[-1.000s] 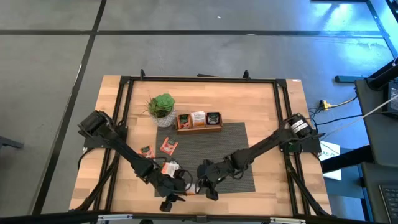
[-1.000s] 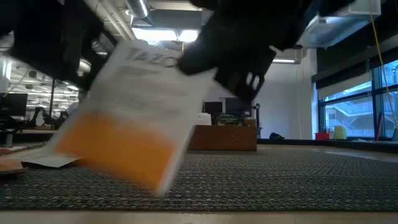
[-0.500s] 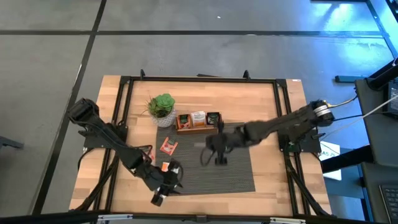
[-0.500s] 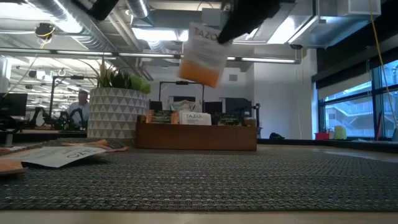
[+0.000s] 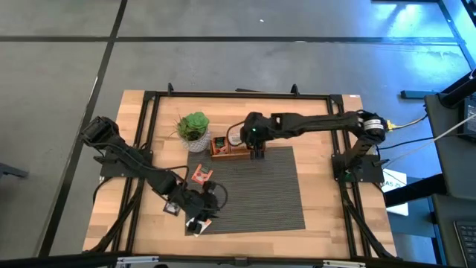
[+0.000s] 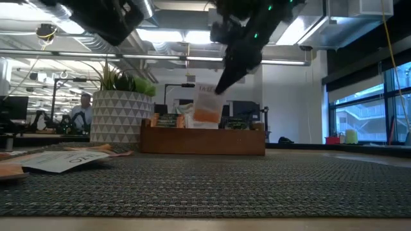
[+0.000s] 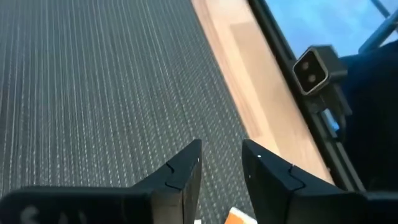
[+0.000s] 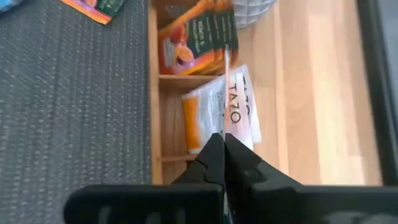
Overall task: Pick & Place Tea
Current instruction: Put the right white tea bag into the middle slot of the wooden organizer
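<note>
Holding my right gripper (image 8: 222,144) above the wooden tray (image 5: 238,152), I pinch a white and orange tea bag (image 6: 206,106) by its top edge, right over the tray's middle part. It is light, thin and bendy. My left gripper (image 7: 221,163), far from the tray, is narrow and empty.

Legible markings:

- "TAZO", dark capitals, on the white sachet with orange print (image 8: 219,115) lying in the middle compartment of the wooden tray (image 8: 154,112); right wrist view.
- Partial dark lettering, seemingly the same brand but only its first letters clear, on the white-and-orange sachet (image 6: 207,106) hanging above the tray; low view.
- Small white print on the orange-red sachets (image 8: 196,42) in the neighbouring compartment: too small to read.
- Print on the white sachet (image 6: 64,160) lying on the mat: not legible.
</note>
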Tool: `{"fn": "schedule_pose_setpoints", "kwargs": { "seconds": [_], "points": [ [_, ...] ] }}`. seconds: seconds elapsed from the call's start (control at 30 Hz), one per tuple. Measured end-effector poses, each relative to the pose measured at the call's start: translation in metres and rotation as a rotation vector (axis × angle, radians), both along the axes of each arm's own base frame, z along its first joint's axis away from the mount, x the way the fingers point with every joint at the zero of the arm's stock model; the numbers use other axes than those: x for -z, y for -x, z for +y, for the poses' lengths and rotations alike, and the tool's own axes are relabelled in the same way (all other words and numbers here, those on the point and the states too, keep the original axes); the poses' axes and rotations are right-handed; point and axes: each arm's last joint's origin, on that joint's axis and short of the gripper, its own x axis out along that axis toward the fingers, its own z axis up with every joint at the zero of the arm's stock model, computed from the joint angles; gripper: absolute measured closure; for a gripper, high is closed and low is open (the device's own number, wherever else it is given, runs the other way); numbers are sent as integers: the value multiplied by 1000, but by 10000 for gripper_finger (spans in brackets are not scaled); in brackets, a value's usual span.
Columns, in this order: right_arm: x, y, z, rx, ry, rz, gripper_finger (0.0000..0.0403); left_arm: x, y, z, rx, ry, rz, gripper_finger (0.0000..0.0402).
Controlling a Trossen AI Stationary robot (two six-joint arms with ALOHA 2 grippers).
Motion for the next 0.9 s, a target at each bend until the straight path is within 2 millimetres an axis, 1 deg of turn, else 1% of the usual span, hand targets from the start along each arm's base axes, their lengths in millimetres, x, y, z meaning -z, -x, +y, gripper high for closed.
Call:
{"fn": "schedule_pose_setpoints", "kwargs": {
  "seconds": [0.1,0.3,0.47,0.9],
  "points": [
    [10,-4,-10,8,-9,16,402,1,-1,4,4,7,26,294],
    [19,-7,-20,15,1,30,397,2,-4,11,-7,5,44,291],
    [22,-9,-20,11,4,26,394,3,-5,14,-20,-1,54,292],
    [23,-12,-20,8,8,13,391,4,-5,15,-25,-1,63,292]
  ]
}}
